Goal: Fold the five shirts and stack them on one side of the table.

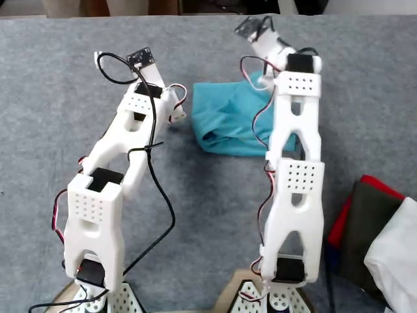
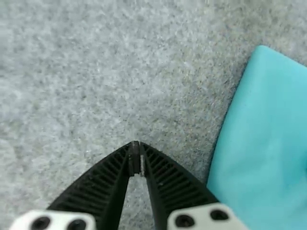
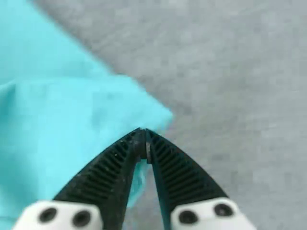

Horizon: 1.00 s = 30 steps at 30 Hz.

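A teal shirt [image 1: 225, 120] lies roughly folded in the middle of the grey table, between my two arms. My left gripper [image 2: 135, 160] is shut, its tips touching, over bare grey cloth just beside the shirt's left edge [image 2: 264, 143]. In the high view the left gripper [image 1: 177, 104] sits by that edge. My right gripper [image 3: 143, 143] is shut too, tips together over a corner of the teal shirt [image 3: 72, 120] near its far right side. Nothing shows between either pair of fingers.
A pile of other shirts lies at the near right edge: a red one [image 1: 378, 186], a dark one [image 1: 368, 228] and a white one [image 1: 394, 257]. The grey tablecloth [image 1: 58, 85] is open to the left and at the far side.
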Motion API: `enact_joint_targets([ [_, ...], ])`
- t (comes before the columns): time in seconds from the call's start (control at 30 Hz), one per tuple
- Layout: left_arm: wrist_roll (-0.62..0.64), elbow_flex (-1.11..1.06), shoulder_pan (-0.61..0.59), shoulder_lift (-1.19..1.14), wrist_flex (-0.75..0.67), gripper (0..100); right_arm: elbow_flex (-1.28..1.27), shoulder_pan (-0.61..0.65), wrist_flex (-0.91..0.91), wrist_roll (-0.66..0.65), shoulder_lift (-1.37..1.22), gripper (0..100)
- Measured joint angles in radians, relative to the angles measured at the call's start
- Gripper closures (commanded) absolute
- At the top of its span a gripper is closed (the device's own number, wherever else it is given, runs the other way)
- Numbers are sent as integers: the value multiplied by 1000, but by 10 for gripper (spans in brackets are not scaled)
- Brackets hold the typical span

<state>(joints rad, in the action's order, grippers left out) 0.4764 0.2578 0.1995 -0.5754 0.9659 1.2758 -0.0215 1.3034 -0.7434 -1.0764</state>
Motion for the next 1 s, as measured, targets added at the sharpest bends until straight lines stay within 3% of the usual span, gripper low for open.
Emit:
enact_joint_targets([
  [0.33,0,0,0,0,0,981,120,-3,-49,-72,0,992],
  [0.63,0,0,0,-2,0,981,315,15,423,-77,3,993],
  [1.0,0,0,0,-2,0,981,118,-107,468,-54,5,993],
])
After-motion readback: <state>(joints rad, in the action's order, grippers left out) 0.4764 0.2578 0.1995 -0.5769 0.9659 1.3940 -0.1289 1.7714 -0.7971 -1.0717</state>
